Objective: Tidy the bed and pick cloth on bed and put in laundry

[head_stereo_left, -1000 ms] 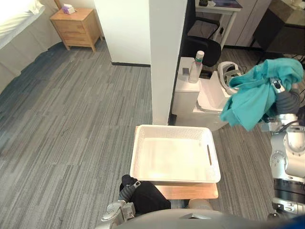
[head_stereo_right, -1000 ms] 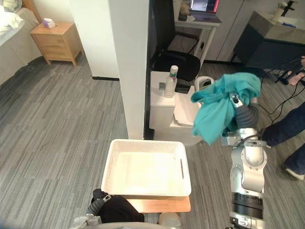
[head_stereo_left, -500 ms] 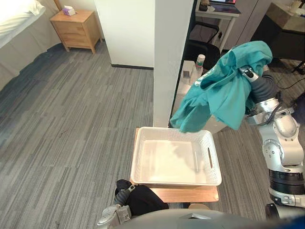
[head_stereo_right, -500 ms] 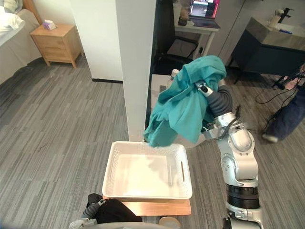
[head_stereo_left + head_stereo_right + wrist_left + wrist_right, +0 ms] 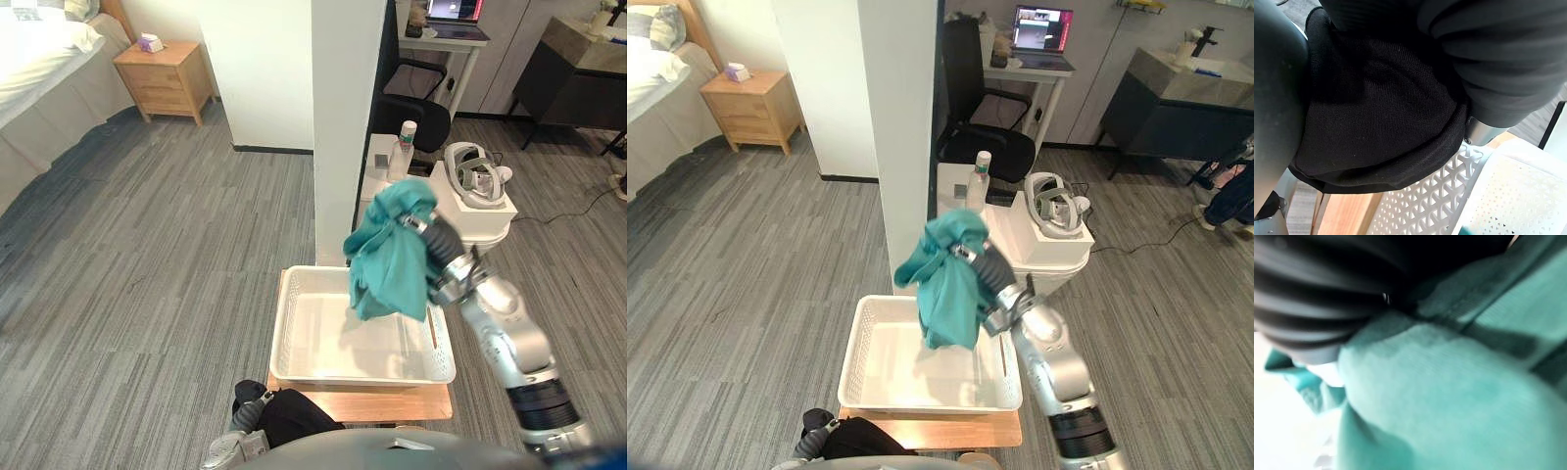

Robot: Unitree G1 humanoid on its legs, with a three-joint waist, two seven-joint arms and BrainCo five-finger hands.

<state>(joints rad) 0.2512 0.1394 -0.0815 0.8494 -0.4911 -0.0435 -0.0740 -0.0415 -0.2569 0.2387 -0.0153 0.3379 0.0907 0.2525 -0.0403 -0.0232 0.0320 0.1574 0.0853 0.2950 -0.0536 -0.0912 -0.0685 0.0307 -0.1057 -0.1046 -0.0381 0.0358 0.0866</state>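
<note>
Just nearer than the white basket (image 5: pixel 279 343), my left robot hand (image 5: pixel 286 411) sits low; I cannot tell its state. The basket stands on a wooden worktop (image 5: pixel 392 403). Above its far right part hangs the teal cloth (image 5: pixel 390 264), crumpled, with loose folds trailing down. It is bunched over my right robot hand (image 5: pixel 437 247), which grips it
</note>
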